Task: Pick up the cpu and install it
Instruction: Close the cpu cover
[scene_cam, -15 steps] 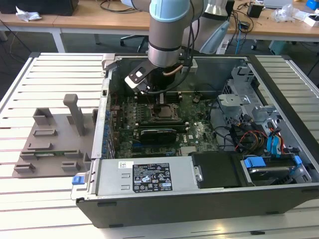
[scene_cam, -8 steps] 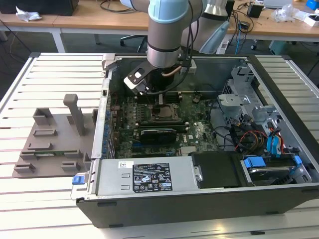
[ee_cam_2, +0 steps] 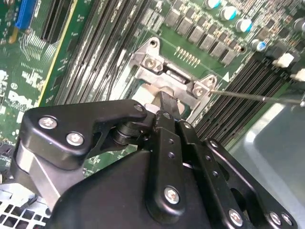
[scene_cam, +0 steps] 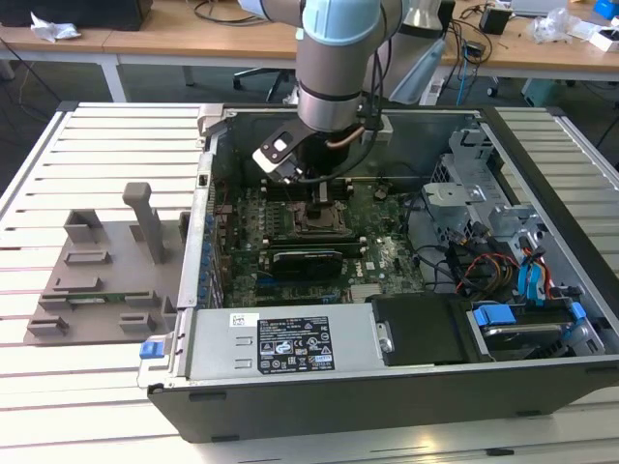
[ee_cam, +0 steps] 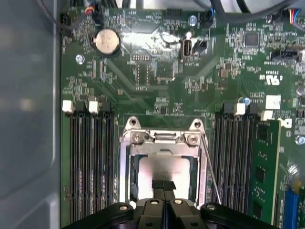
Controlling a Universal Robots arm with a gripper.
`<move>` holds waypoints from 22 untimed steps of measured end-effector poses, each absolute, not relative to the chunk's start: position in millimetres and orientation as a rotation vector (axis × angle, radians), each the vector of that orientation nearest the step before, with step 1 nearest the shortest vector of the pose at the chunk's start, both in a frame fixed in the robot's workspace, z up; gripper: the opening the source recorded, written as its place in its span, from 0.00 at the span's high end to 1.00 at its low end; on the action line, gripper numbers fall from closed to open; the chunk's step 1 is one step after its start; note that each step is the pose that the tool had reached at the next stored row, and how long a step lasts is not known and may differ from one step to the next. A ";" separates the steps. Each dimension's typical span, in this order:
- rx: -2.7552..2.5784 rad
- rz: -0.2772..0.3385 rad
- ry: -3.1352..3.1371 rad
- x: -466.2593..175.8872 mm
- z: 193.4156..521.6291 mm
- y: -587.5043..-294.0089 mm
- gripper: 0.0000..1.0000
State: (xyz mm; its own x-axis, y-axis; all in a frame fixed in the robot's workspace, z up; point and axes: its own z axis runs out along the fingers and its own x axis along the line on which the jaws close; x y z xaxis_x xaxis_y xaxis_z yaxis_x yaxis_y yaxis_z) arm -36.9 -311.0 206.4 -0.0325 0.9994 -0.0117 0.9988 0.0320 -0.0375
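First wrist view: looking straight down onto the socket (ee_cam: 125,164), action at the lower middle.
Cpu (ee_cam: 164,162): lying flat inside the socket, silver top up, edges squared to the metal frame; reading as set in its seat, not being carried.
Gripper (ee_cam: 163,185): fingers pinched together, tips meeting over the cpu near one edge, clasping nothing; touching the plate or hovering just above it, cannot tell.
Why so narrow: probably making a slim tip, fitting inside the frame without knocking its walls.
Lever (ee_cam: 211,171): thin rod standing off beside the socket, looking unlatched, so nothing clamping the chip down yet.
Memory slots (ee_cam: 90,157): flanking the socket on both sides, crowding any sideways approach, hence coming in from above.
Arm (scene_cam: 334,58): reaching down into the open case (scene_cam: 348,401) in the exterior view, wrist hanging over the board (scene_cam: 387,261).
Tray (scene_cam: 97,280): sitting outside the case toward the exterior view's left, well apart from the gripper.
Progress: judging as late, chip seated, lever not yet down.
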 end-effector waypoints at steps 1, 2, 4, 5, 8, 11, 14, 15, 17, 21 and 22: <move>-2.172 0.055 -2.243 -33.3 207.2 -311.0 0.89; -2.172 0.057 -2.243 -30.1 208.0 -311.0 0.89; -2.170 0.061 -2.241 -22.8 208.9 -311.1 0.89; -2.170 0.062 -2.240 -21.1 209.2 -311.1 0.89; -2.168 0.064 -2.239 -15.0 212.0 -311.1 0.89; -2.168 0.064 -2.239 -13.0 219.8 -311.1 0.89; -2.168 0.065 -2.239 -12.9 239.0 -311.0 0.89; -2.168 0.065 -2.239 -12.9 243.6 -311.0 0.89; -2.168 0.064 -2.239 -12.9 256.0 -311.0 0.89; -2.168 0.064 -2.239 -12.9 272.7 -311.0 0.89; -2.168 0.065 -2.239 -12.9 275.3 -311.0 0.89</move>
